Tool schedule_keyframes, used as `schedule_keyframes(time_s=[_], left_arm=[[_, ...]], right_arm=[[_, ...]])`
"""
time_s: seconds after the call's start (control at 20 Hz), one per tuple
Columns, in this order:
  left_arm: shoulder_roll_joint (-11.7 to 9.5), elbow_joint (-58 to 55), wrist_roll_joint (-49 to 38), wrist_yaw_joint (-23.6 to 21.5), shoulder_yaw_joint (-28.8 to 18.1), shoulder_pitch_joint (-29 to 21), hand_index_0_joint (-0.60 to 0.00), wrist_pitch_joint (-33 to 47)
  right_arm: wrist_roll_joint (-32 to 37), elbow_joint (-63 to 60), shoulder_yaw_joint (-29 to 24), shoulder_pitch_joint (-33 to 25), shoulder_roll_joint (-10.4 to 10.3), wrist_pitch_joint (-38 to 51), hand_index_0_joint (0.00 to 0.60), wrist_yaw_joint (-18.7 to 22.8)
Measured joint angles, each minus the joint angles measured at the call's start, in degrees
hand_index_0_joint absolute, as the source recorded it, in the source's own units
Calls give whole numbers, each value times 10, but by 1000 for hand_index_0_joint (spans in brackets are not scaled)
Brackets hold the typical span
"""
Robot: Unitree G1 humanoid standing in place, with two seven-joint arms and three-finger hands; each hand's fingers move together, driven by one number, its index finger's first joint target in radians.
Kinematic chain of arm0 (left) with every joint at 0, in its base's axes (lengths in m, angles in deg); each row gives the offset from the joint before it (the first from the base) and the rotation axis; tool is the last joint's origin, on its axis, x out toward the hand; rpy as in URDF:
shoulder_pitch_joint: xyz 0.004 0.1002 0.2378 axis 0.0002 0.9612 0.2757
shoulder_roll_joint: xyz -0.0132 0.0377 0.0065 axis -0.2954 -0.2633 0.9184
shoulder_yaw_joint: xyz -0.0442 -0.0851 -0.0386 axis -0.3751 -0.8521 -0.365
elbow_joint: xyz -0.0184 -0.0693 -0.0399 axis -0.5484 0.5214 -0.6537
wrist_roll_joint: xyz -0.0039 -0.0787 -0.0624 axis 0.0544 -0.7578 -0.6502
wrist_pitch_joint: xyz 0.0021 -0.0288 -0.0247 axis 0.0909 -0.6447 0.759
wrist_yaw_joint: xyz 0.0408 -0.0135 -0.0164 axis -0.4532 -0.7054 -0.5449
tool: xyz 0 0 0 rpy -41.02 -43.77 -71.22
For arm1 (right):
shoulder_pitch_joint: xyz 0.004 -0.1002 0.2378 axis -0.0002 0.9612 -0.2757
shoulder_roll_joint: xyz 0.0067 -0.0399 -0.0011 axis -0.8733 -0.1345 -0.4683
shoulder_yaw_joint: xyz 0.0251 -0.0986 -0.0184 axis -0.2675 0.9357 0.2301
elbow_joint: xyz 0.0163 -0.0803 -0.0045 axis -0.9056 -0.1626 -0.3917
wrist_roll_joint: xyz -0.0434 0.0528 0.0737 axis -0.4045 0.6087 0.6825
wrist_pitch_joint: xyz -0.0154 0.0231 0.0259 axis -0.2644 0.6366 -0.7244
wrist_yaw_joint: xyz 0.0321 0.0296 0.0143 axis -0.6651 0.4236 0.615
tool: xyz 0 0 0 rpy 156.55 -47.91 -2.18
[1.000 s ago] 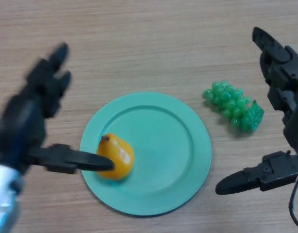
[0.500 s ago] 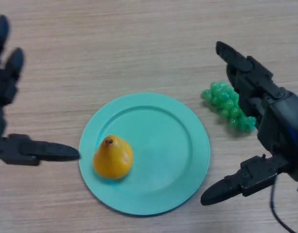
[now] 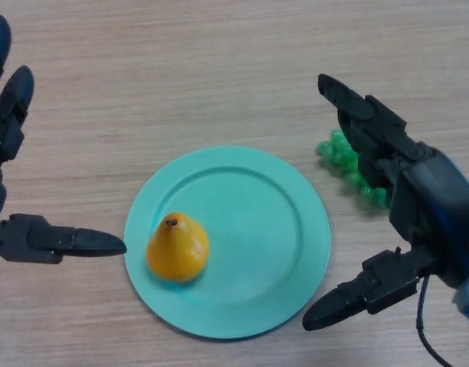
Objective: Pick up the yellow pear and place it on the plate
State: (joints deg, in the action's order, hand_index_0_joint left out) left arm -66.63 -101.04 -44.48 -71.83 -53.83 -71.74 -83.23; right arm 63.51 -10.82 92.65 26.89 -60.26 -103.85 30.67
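Yellow, the pear is seen upright on the left part of the teal plate, on the wooden table. The left robot hand is spread open beside the plate, holding nothing. The right robot hand is likewise open, partly covering green grapes.
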Motion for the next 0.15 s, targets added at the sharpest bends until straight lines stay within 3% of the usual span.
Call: schedule_keyframes(time_s=[0.15], left_arm=[[-2, -10, 5, 1, 0, -11, 0, 0]], right_arm=[[0, 19, 0, 2, 0, 0, 0, 0]])
